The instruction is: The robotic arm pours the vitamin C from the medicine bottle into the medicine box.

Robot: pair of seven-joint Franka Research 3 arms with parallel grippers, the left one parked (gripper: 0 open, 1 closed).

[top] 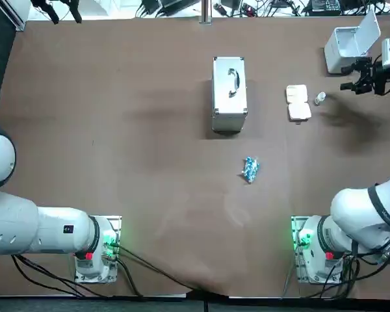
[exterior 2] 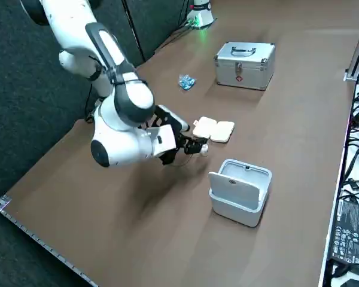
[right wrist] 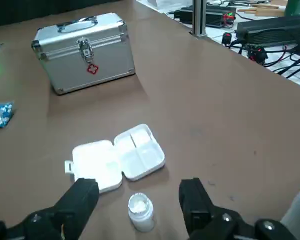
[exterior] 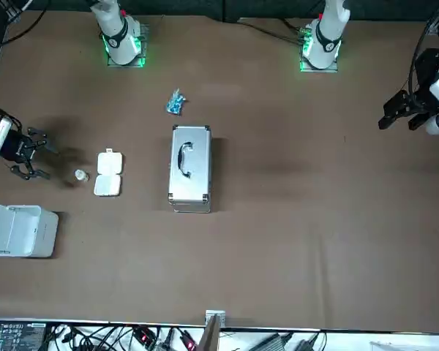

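The wrist view shows the end effector [right wrist: 138, 189] spread, near the medicine bottle [right wrist: 140, 212].

the right gripper [top: 350, 75] is seen near the far right edge of the table [top: 117, 130], its fingers spread, close to a small bottle [top: 320, 98] but apart from it. the bottle is set just beside an open white pill box [top: 298, 103], and a white bin [top: 341, 49] is placed farther back at the right corner. a silver case [top: 229, 94] is laid mid-table, and a blue packet [top: 249, 169] is found nearer the bases.
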